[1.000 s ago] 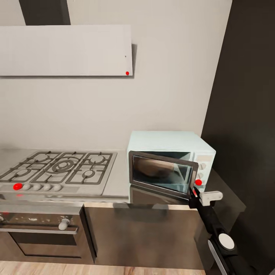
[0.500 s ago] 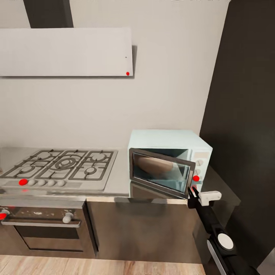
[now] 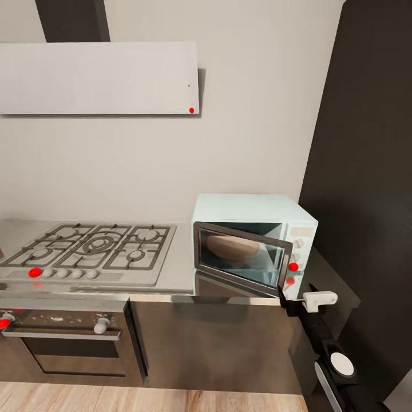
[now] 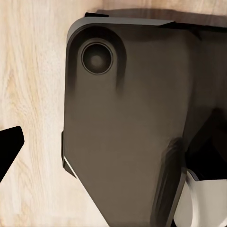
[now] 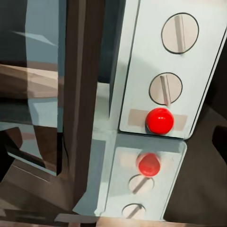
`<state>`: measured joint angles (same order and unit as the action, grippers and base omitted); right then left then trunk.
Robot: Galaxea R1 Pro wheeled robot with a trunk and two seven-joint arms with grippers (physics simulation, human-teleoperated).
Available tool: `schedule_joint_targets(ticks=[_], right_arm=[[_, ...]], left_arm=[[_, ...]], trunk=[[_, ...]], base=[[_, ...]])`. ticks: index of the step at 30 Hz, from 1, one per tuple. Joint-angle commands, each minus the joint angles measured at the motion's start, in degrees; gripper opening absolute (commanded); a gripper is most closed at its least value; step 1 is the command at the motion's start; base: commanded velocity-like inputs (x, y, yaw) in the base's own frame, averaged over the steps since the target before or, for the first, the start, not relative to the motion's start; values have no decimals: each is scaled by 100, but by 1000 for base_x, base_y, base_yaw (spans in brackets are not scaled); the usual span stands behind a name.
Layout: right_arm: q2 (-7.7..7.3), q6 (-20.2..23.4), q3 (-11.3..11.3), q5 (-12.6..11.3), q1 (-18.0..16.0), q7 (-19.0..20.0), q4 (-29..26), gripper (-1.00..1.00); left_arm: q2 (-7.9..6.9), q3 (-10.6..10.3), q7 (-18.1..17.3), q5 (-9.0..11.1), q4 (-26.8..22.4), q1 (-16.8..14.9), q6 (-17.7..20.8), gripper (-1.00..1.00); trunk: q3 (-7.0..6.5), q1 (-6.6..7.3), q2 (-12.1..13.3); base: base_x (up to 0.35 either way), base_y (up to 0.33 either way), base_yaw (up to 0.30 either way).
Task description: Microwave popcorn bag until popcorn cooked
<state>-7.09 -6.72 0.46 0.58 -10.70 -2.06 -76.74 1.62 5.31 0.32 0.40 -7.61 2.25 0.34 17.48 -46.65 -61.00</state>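
One microwave [image 3: 252,229] stands on the countertop [image 3: 177,269] at its right end, against the wall, door ajar. Through the glass a tan rounded shape shows inside (probably the popcorn bag [image 3: 232,247], though label and rim cannot be made out). The control panel carries two round knobs [image 5: 179,33] and one red indicator light [image 5: 159,120], all mirrored in the steel below. The right gripper [image 3: 286,297] sits just beside the door's free edge; whether its fingers are apart or together cannot be told. Left of the microwave lies one gas hob [image 3: 91,249] with one red dot, above one built-in oven [image 3: 63,343].
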Motion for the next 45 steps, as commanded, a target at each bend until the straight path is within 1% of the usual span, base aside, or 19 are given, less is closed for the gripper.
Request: schedule_joint_targets(ticks=[1, 8, 16, 25, 37, 45], right_arm=[[-3, -15, 6, 9, -3, -19, 1, 100], [-3, -13, 6, 8, -3, -14, 1, 100], [-3, -13, 6, 5, -3, -14, 1, 100], [-3, -13, 6, 6, -3, -14, 1, 100], [-3, -22, 6, 7, -3, -14, 1, 100], [-3, -23, 6, 5, -3, -6, 1, 100]], left_arm=[[4, 41, 3, 4, -12, 3, 4, 100], [5, 41, 3, 4, -12, 3, 9, 100], [3, 41, 3, 4, -12, 3, 3, 100], [-2, 41, 3, 4, -12, 3, 4, 100], [-18, 41, 3, 4, -12, 3, 1, 100], [-21, 41, 3, 4, -12, 3, 1, 100]], trunk=[[5, 0, -4], [5, 0, -4], [5, 0, -4], [5, 0, -4], [5, 0, -4], [5, 0, -4]], base=[[0, 0, 0], [0, -9, 0], [0, -252, 0], [4, -35, 0], [253, -93, 0], [37, -19, 0]])
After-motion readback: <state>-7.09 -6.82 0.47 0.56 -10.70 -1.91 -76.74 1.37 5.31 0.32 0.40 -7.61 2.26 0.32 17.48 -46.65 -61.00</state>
